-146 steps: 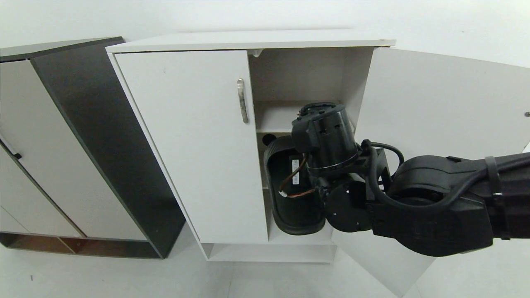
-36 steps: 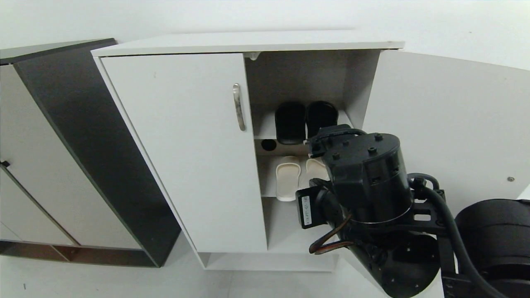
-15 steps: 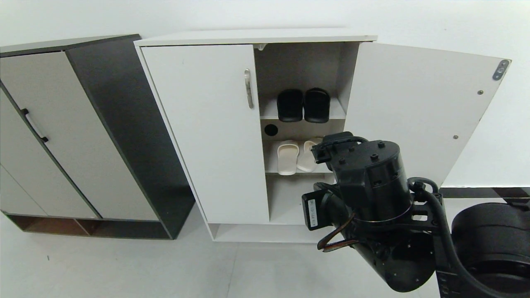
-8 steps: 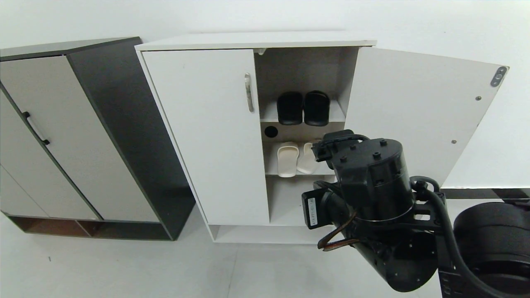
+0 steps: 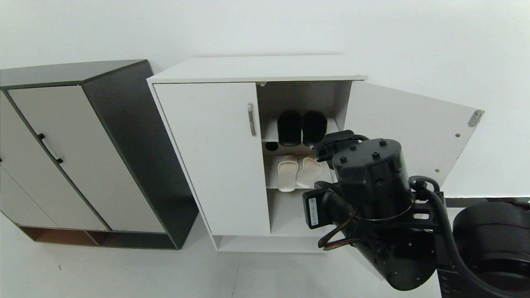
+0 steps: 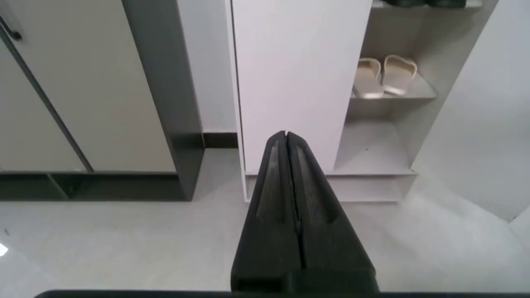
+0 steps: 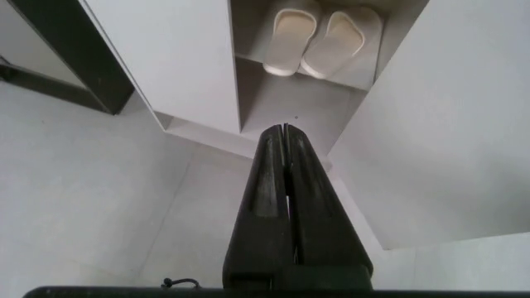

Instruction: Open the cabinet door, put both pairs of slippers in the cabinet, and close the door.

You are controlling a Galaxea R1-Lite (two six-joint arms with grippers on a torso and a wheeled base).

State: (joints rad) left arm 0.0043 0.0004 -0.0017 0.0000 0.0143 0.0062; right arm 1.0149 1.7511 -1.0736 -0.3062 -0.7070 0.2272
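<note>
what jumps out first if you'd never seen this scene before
The white cabinet draws the eye first, with its right door swung wide open. Inside, a pair of black slippers sits on the upper shelf and a pair of white slippers on the shelf below it. A dark grey cabinet stands shut just to the left of the white one.

The right arm (image 5: 372, 194) partly hides the open door (image 5: 408, 132).

White wall (image 5: 414, 33), pale floor (image 5: 124, 273), dark cupboard (image 5: 132, 157)
</note>
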